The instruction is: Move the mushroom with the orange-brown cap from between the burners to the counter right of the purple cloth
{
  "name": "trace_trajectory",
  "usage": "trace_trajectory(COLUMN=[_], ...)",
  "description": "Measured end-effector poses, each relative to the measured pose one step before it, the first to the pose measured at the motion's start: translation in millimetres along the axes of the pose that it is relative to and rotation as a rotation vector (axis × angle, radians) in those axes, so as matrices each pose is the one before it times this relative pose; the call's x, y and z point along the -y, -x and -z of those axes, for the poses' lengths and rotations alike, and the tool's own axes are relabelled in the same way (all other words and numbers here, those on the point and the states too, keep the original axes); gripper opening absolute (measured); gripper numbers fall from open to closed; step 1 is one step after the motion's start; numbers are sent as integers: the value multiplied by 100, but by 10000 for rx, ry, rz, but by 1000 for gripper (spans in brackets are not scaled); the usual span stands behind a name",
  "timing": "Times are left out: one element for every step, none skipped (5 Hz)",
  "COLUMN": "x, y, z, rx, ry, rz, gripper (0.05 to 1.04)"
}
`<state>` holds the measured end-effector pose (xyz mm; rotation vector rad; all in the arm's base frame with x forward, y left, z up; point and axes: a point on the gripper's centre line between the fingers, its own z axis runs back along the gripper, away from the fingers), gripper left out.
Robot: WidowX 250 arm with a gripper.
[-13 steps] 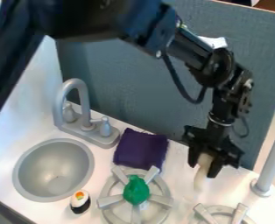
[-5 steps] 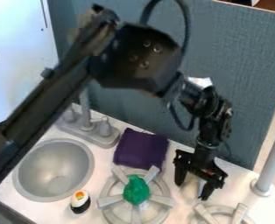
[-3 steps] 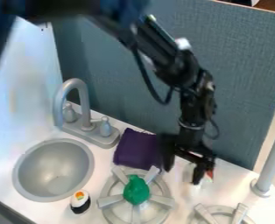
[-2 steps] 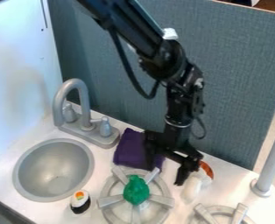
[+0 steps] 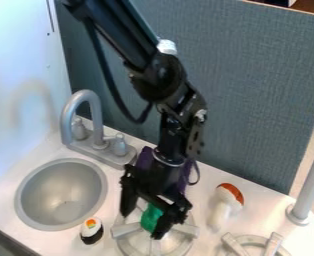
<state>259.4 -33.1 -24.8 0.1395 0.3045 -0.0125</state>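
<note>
From where I stand, the black robot arm (image 5: pixel 163 80) slants down from above, and its hand (image 5: pixel 143 224) is right over the stove burner (image 5: pixel 124 230). The hand is spread, one finger at the left and the other at the right front of a green toy vegetable (image 5: pixel 149 219), and I can't tell whether either finger touches it. The green toy vegetable sits on the middle of the burner, partly hidden by the hand.

Just behind the burner a folded purple cloth (image 5: pixel 145 158) lies on the white surface (image 5: pixel 256 205), with the arm covering a good part of it. Left of the burner is a round grey sink (image 5: pixel 56 190), and behind and to the left stands a grey faucet (image 5: pixel 91 102) with two small handles. A toy sushi roll (image 5: pixel 91 231), white and black with an orange and green top, is near the burner's left side.

Over to the right of the burner there's a toy mushroom (image 5: pixel 230 198) on its side, its orange and white cap pointing away from me. A second burner (image 5: pixel 272 245) is at the right front of the first, and a grey post (image 5: pixel 310 180) rises well to its right
</note>
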Motion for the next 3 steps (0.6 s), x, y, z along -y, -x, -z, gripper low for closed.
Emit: trace_trajectory(x=[-4325,-2501,-3018], y=[1396,636,90], z=[1730,976,-340], rx=[-544,-125,593], ry=[-80,-382,206], rz=[-499,-24,28], gripper=[1001,1001,1001])
